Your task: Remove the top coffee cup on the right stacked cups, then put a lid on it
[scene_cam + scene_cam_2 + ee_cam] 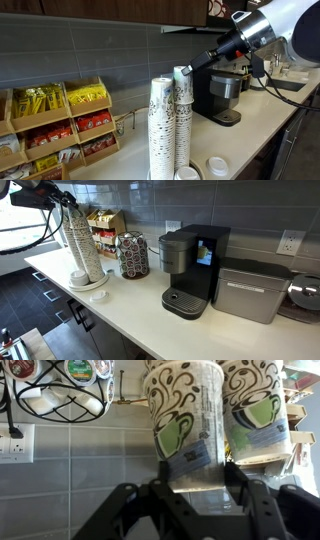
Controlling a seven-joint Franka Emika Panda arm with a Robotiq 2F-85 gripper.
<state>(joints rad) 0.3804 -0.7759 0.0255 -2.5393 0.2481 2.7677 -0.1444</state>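
Two tall columns of speckled paper cups stand side by side on the counter in both exterior views. My gripper [183,70] is at the top of the right stacked cups [184,120], which also show in an exterior view [78,240]. In the wrist view, my gripper [196,478] has a finger pressed on each side of the top coffee cup [185,415], which bears a green emblem. The cup is being lifted off its column. A white lid [217,165] lies on the counter near the stacks, also seen in an exterior view [98,295].
The twin cup column [160,120] stands right against the gripped one. Another lid [188,173] lies at the stacks' foot. A pod carousel [132,255], a black coffee machine [192,270], a wooden snack rack [60,125] and a silver appliance [250,292] stand along the tiled wall.
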